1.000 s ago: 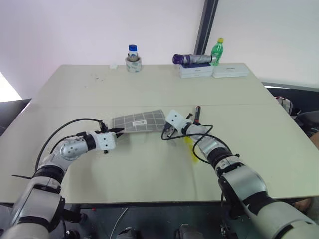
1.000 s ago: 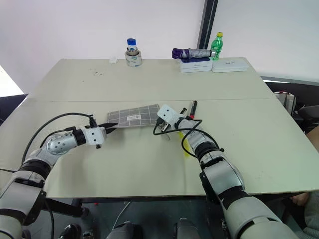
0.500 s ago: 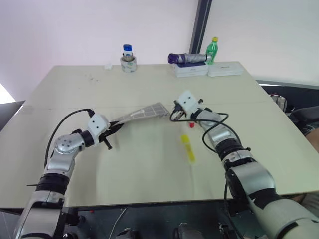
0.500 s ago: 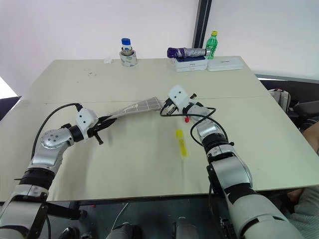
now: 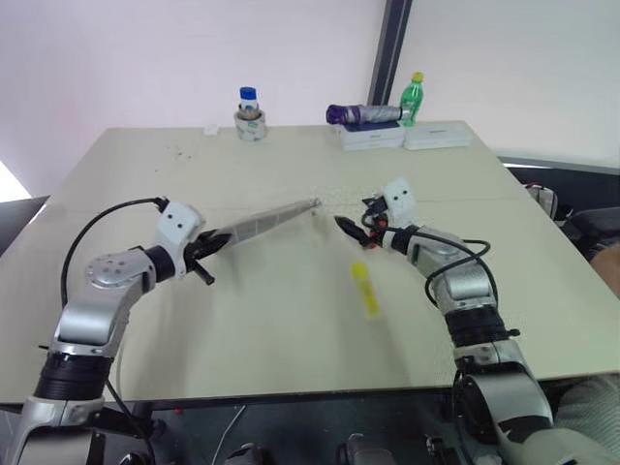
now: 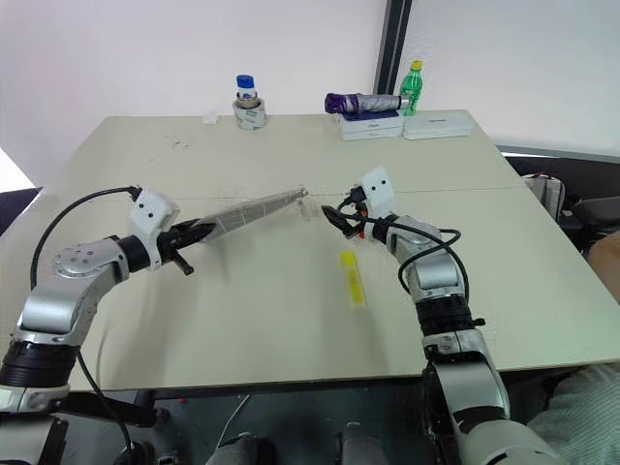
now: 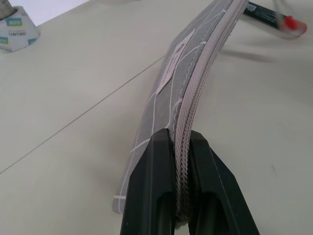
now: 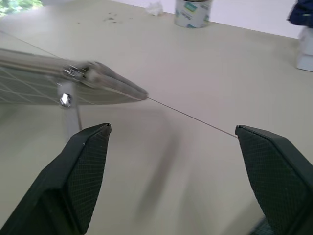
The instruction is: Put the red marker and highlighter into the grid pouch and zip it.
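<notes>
Pouch loading not begun, we judge: left claw (image 7: pixel 177 147) pinches the grid pouch (image 5: pixel 262 220) aloft mid-frame, right claw (image 8: pixel 171 161) gapes empty beside it, highlighter (image 5: pixel 364 288) lies on the table (image 5: pixel 291 320) below.

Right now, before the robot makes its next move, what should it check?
1. Left end effector shut on the grid pouch: ok.
2. Right end effector open and empty: ok.
3. Highlighter inside the pouch: not ok, it lies on the table.
4. Red marker inside the pouch: not ok, it lies outside, past the pouch's far end.
5. Pouch mouth open for loading: cannot tell.
</notes>
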{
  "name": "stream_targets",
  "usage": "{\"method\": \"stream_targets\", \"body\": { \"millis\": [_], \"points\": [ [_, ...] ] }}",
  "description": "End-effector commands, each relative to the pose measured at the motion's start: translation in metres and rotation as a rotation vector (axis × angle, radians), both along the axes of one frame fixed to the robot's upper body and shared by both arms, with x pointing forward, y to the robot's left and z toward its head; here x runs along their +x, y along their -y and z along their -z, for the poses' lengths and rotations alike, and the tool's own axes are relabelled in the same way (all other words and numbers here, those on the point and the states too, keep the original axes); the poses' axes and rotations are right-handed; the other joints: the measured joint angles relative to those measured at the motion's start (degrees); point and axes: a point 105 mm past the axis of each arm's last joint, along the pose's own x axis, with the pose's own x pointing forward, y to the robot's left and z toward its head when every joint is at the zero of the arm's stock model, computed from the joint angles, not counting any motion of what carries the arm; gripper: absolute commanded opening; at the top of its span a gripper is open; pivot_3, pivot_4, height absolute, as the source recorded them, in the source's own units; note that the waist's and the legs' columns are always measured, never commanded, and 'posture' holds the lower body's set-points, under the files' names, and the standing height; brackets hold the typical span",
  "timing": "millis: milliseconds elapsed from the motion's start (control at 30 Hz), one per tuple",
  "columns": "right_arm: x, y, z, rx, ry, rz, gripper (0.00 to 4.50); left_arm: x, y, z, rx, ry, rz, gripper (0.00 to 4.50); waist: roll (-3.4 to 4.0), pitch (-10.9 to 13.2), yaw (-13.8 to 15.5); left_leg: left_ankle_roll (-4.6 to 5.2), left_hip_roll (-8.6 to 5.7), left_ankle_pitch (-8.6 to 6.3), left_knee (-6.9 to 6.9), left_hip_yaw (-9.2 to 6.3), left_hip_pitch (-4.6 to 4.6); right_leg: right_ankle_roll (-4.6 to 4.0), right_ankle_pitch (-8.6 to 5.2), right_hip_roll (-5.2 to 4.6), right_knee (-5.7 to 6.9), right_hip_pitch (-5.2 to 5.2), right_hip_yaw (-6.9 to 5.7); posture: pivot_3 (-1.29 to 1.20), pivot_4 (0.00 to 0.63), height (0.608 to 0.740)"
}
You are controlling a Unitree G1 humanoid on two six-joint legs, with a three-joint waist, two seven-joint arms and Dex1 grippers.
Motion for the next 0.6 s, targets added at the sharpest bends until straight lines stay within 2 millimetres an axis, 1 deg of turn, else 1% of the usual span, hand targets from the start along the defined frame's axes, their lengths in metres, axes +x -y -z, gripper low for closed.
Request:
{"method": "stream_targets", "body": {
  "millis": [33,133,267,367,533,600],
  "points": [
    [-0.007,-0.015,0.006,0.023,-0.049,-0.004,4.34,-0.001,0.004,-0.006,0.030,0.048,-0.004,0.00,0.00,0.00,0.02,0.00,0.00,0.00,0.01,0.00,0.00,0.00,0.00,0.01,0.00,0.00,0.00,0.00,0.150,0.740],
    [-0.011,-0.021,0.017,0.059,-0.113,-0.009,4.34,-0.001,0.003,-0.003,0.041,0.054,-0.015,0.00,-0.01,0.00,0.24,0.00,-0.01,0.00,0.02,0.04,0.00,0.00,0.00,0.01,0.00,0.00,0.02,0.00,0.150,0.740],
    [-0.009,-0.032,0.016,0.127,-0.141,-0.008,4.34,-0.004,0.010,-0.001,0.033,0.053,0.012,0.00,-0.01,0.00,0.61,0.00,-0.01,0.00,0.03,0.08,0.00,-0.01,0.00,0.01,0.01,-0.02,0.04,0.00,0.150,0.740],
    [-0.008,-0.038,0.022,0.129,-0.166,-0.019,4.34,-0.004,0.011,-0.001,0.044,0.063,0.011,0.00,-0.01,0.00,0.98,0.00,-0.02,0.00,0.04,0.08,0.00,-0.01,0.00,0.01,0.01,-0.02,0.04,0.00,0.150,0.740],
    [-0.012,-0.053,0.023,0.159,-0.182,-0.068,4.34,-0.004,0.012,0.000,0.046,0.063,0.010,0.00,-0.01,0.00,1.30,0.00,-0.03,0.00,0.05,0.09,0.00,-0.01,0.01,0.01,0.01,-0.02,0.05,0.00,0.150,0.740],
    [-0.012,-0.057,0.023,0.162,-0.177,-0.069,3.81,-0.005,0.013,0.000,0.043,0.062,0.013,0.00,-0.01,0.00,1.30,0.00,-0.03,0.00,0.05,0.09,0.00,-0.01,0.01,0.00,0.01,-0.02,0.05,0.00,0.150,0.740]
  ]
}}
